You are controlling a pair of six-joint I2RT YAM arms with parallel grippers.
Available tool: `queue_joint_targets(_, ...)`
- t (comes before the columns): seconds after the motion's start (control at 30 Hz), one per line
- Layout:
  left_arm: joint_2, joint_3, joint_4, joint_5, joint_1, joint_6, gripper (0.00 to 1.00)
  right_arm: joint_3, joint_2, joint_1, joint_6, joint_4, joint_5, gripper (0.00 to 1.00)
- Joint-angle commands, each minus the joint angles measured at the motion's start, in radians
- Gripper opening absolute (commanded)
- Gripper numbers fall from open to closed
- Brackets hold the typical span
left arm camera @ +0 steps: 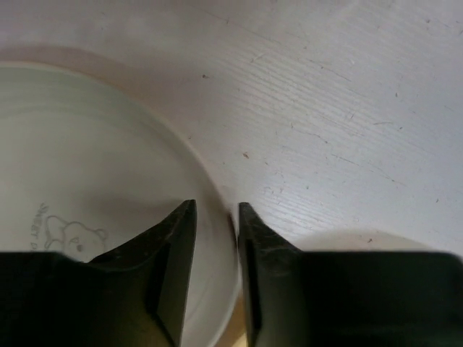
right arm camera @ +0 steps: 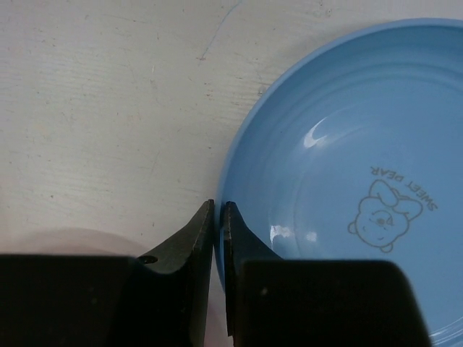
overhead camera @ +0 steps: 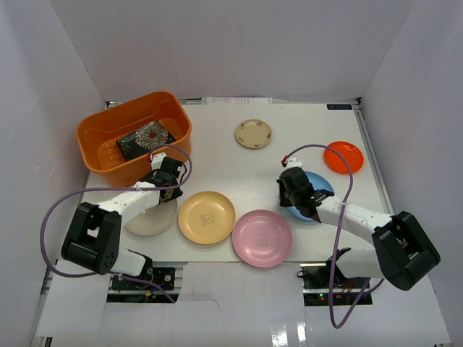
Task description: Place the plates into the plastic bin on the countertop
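The round cream plate (overhead camera: 147, 221) lies at the front left of the white countertop (overhead camera: 217, 155). My left gripper (overhead camera: 163, 189) is down at its right rim. In the left wrist view the left gripper (left arm camera: 217, 206) is open, one finger over the cream plate (left arm camera: 87, 159) and the other outside the rim. My right gripper (overhead camera: 291, 192) is shut on the left rim of the blue plate (overhead camera: 322, 185). The right wrist view shows that gripper (right arm camera: 218, 204) pinching the blue plate (right arm camera: 347, 144). The orange plastic bin (overhead camera: 98, 123) stands at the back left and holds a square black floral plate (overhead camera: 145, 139).
A yellow plate (overhead camera: 207, 217) and a pink plate (overhead camera: 262, 238) lie side by side at the front centre. An orange-red plate (overhead camera: 343, 156) sits at the right, a small beige plate (overhead camera: 253, 133) at the back centre. White walls close in the table.
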Motion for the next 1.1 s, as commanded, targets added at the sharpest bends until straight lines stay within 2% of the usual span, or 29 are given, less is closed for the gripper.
queue_joint_targets(0.0,0.000,0.036,-0.005,-0.071,-0.004,0.000,0.38,-0.010,-0.039,-0.001,-0.012,0.076,-0.035,0.09)
queue_joint_targets(0.07,-0.008,0.037,-0.013,-0.077,-0.004,0.000,0.27,-0.022,-0.059,-0.001,-0.012,0.088,-0.058,0.08)
queue_joint_targets(0.1,-0.012,0.037,-0.019,-0.084,-0.006,0.000,0.18,-0.024,-0.062,-0.001,-0.012,0.098,-0.066,0.08)
queue_joint_targets(0.2,-0.029,0.033,-0.033,-0.097,-0.006,-0.001,0.07,-0.022,-0.067,-0.001,-0.019,0.098,-0.080,0.08)
queue_joint_targets(0.23,-0.034,0.036,-0.039,-0.102,-0.006,-0.001,0.00,-0.021,-0.067,-0.001,-0.019,0.098,-0.081,0.08)
queue_joint_targets(0.43,-0.097,0.079,-0.157,-0.084,-0.029,0.012,0.00,-0.012,-0.092,-0.001,-0.022,0.084,-0.086,0.08)
queue_joint_targets(0.53,-0.176,0.120,-0.234,-0.001,-0.055,0.028,0.00,-0.010,-0.104,-0.001,-0.022,0.067,-0.085,0.08)
queue_joint_targets(0.63,-0.251,0.198,-0.330,0.082,-0.131,0.029,0.00,-0.018,-0.124,0.001,-0.016,0.065,-0.086,0.08)
queue_joint_targets(0.77,-0.267,0.371,-0.494,0.073,-0.237,0.014,0.00,-0.027,-0.124,0.007,-0.010,0.069,-0.086,0.08)
queue_joint_targets(0.83,-0.255,0.493,-0.524,0.061,-0.288,0.011,0.00,-0.027,-0.119,0.009,-0.007,0.062,-0.088,0.08)
queue_joint_targets(0.93,-0.247,0.652,-0.518,0.051,-0.296,0.058,0.00,-0.036,-0.134,0.013,0.002,0.061,-0.085,0.08)
queue_joint_targets(1.0,-0.210,0.733,-0.510,-0.002,-0.296,0.110,0.00,-0.038,-0.144,0.015,0.005,0.058,-0.086,0.08)
queue_joint_targets(1.07,-0.134,0.859,-0.521,-0.132,-0.296,0.199,0.00,-0.036,-0.153,0.018,0.005,0.053,-0.085,0.08)
